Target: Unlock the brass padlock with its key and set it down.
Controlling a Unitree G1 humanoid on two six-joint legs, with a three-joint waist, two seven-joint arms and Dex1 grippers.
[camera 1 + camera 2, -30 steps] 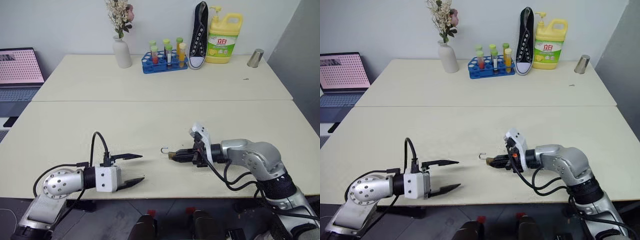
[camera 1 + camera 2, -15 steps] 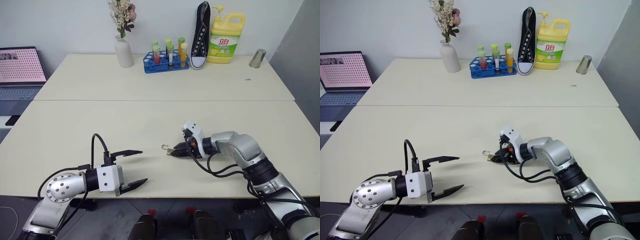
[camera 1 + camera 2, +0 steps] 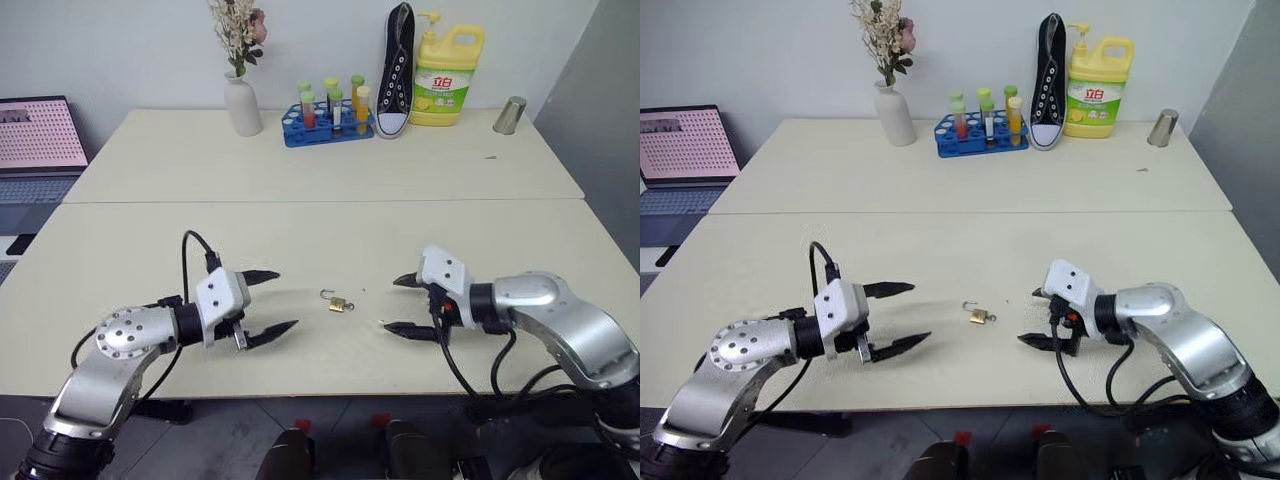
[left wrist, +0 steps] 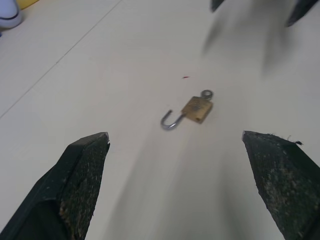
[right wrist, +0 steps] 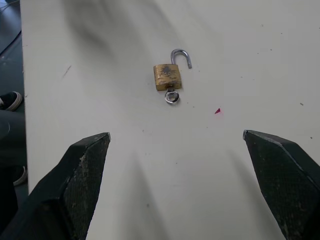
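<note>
The right gripper (image 3: 408, 304) has let go and drawn back, jaws wide and empty; the padlock (image 3: 339, 304) (shackle sprung open) lies on the table between the two grippers, so the job looks done. The left gripper (image 3: 270, 300) is open and empty too.

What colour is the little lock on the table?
Gold, with a silvery shackle; the padlock shows best in the right wrist view.
</note>
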